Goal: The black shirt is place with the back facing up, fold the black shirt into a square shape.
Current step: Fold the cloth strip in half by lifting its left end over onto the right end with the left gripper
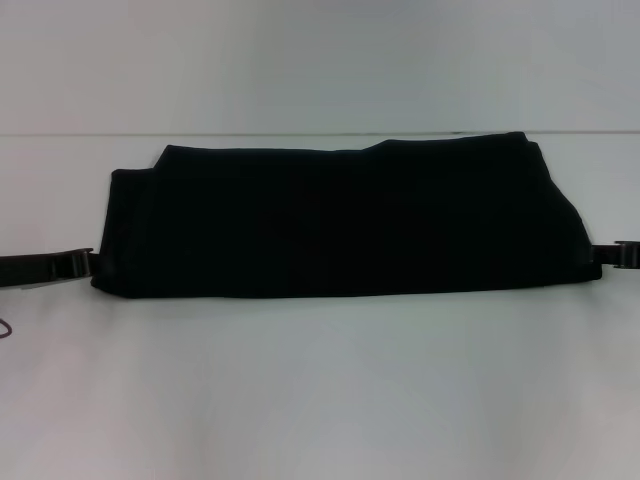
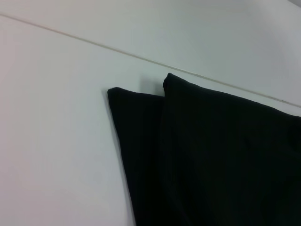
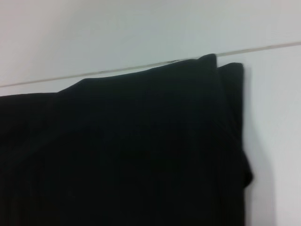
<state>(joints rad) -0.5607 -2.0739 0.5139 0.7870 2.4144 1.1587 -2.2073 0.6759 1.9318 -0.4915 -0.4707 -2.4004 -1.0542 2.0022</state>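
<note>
1. Reaching in low from the left edge, the left gripper (image 1: 85,262) sits at the near left corner of the cloth — I cannot tell how it is set or whether it grips.
2. Lying flat on the pale white table (image 1: 320,380), the large soft black shirt (image 1: 345,220) is folded into a wide band, two layered corners showing in each wrist view.
3. Right gripper (image 1: 612,255) meets the near right corner — grip unclear.

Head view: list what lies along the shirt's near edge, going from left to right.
left gripper → black shirt, folded into a wide band on the white table → right gripper.
</note>
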